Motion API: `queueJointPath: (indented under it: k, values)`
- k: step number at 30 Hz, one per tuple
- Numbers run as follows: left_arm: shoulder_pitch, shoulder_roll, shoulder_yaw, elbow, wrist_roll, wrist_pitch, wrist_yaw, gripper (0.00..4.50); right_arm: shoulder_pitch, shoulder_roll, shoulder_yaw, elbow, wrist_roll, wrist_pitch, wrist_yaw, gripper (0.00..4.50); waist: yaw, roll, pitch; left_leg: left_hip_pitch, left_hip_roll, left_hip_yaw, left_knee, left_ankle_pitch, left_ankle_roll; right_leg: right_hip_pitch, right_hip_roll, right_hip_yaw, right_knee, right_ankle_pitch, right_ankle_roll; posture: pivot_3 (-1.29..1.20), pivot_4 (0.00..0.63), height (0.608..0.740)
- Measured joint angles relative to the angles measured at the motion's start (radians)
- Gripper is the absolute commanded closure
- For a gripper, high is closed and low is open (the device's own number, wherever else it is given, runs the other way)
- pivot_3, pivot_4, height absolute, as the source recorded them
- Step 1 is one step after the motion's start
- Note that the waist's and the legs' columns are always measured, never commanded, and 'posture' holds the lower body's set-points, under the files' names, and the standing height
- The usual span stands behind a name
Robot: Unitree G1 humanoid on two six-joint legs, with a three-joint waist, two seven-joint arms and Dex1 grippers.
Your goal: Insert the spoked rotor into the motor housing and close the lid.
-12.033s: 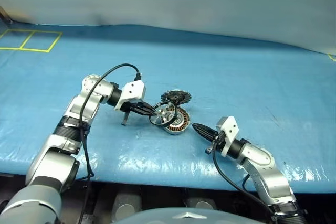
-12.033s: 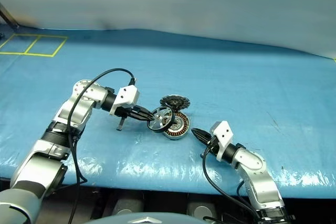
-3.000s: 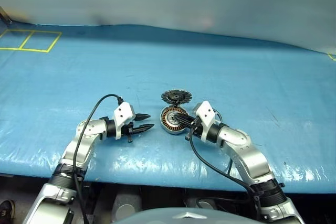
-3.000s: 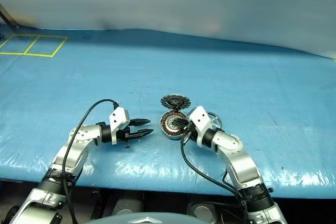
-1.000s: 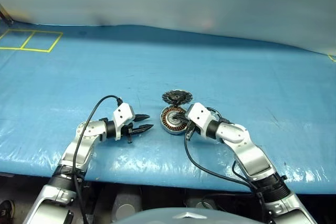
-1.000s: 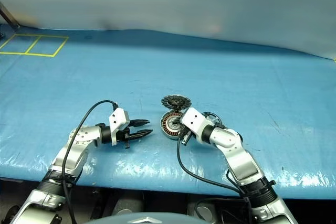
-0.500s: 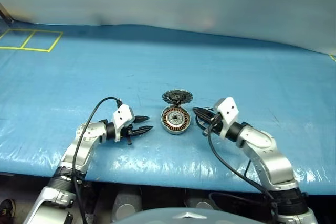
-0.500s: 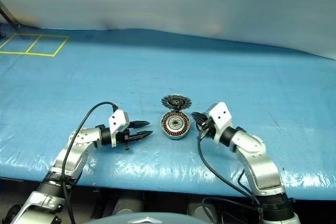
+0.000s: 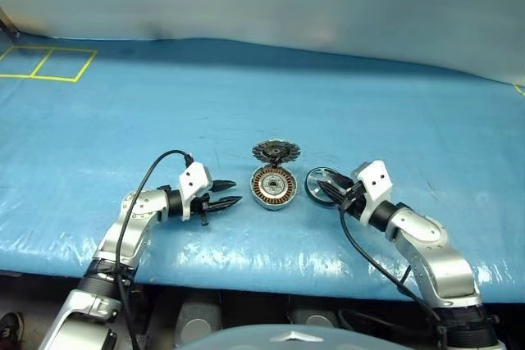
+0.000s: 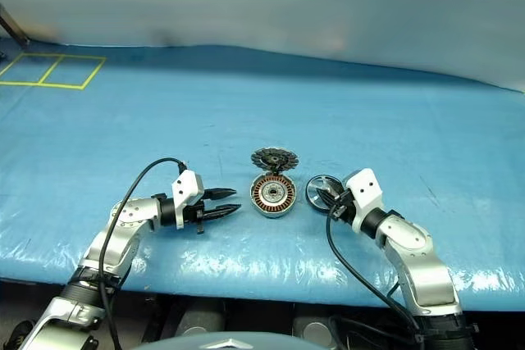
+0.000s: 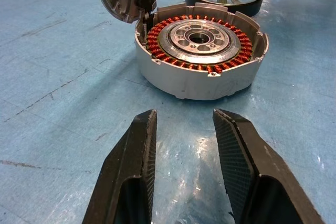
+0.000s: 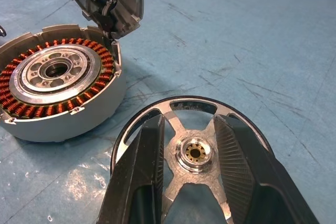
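Two grippers sit low over the blue table (image 9: 394,112). The left gripper (image 9: 228,193) is spread and empty, pointing at the motor housing (image 9: 272,187), whose lid (image 9: 276,152) stands up behind it. The right gripper (image 9: 326,190) is spread over the spoked rotor (image 12: 194,153), which lies flat just beside the housing, not inside it.

Both arms reach forward low over the blue mat, near its front edge. The left gripper (image 9: 226,193) points toward the right with its two black fingers parted and empty. The right gripper (image 9: 326,190) points toward the left, fingers (image 12: 234,153) spread apart.
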Motion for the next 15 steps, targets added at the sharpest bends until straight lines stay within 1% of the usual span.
queueJointPath:
  k: [15]
  values:
    - [-0.004,0.001,0.000,0.000,0.008,0.000,-0.002,2.70,0.005,0.015,-0.030,0.026,0.047,0.042,-0.016,2.93,0.000,0.000,0.000,0.000,0.000,0.000,0.000,0.000,0.000,0.000,0.000,0.000,0.000,0.000,0.000,0.00,0.150,0.740]
